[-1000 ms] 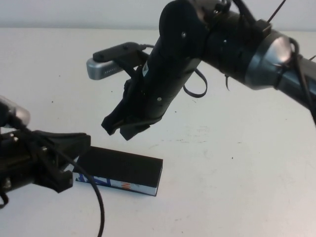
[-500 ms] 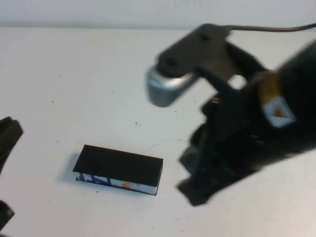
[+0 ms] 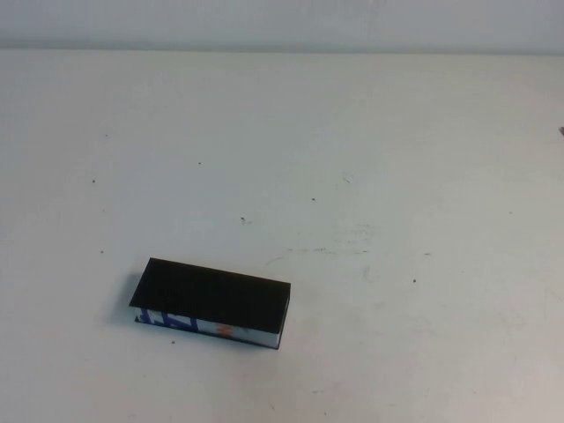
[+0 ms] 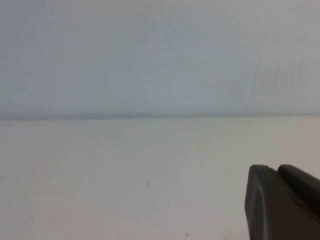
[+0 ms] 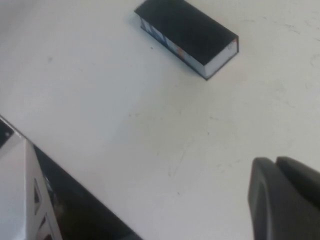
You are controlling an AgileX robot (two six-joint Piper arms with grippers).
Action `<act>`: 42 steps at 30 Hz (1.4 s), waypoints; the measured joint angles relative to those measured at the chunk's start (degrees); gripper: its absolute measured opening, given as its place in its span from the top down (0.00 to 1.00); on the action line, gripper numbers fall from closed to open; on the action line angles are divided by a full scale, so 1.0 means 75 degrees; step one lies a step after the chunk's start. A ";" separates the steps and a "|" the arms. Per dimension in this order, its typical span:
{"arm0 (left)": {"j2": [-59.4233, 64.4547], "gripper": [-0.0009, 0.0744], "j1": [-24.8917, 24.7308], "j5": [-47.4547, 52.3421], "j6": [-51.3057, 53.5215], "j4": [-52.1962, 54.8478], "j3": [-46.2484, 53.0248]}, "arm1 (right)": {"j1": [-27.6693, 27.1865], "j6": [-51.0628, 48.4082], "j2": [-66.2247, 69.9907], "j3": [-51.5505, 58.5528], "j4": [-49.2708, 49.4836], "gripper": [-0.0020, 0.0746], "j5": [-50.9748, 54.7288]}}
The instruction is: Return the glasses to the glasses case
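The rectangular black glasses case [image 3: 211, 303] lay flat on the white worktop [image 3: 370, 159], toward the near left corner, with its flap lid closed over the top. Its white front edge, printed in blue and orange, faced the near edge of the worktop, and its long side ran slightly askew to that edge. Nothing touched the case, and the worktop around it carried only small dark specks and faint scuff marks. The glasses could not be seen in any view.

Neither arm showed in the high view. In the right wrist view the right claw [image 5: 285, 200] appeared as a dark tip hanging above the worktop, well apart from the case [image 5: 187, 35], which sat across the surface from it with its white printed side turned partly toward the camera. The two fingers of that claw lay pressed together, holding nothing. A dark edge of the worktop and a pale grey piece of equipment [image 5: 20, 195] beyond it filled one corner of that view.

In the left wrist view the left claw [image 4: 282, 202] showed as a dark tip above bare worktop, facing a pale wall [image 4: 150, 55]. Its fingers stood together.
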 joint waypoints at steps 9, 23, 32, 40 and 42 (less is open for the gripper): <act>-0.0016 0.99 0.0000 -0.0308 0.0000 -0.0029 0.0528 | 0.0000 0.0046 -0.0966 0.1769 -0.0163 0.99 -0.2585; -0.0016 0.99 0.0000 -0.0349 0.0000 -0.0047 0.0539 | 0.0000 0.0089 -0.0983 0.2725 -0.0288 0.99 -0.2828; -0.0016 0.99 0.0000 -0.0436 0.0000 -0.0047 0.0539 | -0.0451 0.1765 -0.1084 0.3334 -0.2343 0.99 -0.3420; -0.0016 0.99 0.0000 -0.0520 0.0000 -0.0047 0.0539 | -0.5024 0.2688 -0.1982 0.5489 -0.2982 0.99 -0.6889; -0.0016 0.99 0.0000 -0.0520 0.0000 -0.0047 0.0539 | -0.5944 0.2826 -0.2581 0.5956 -0.3009 0.99 -0.7230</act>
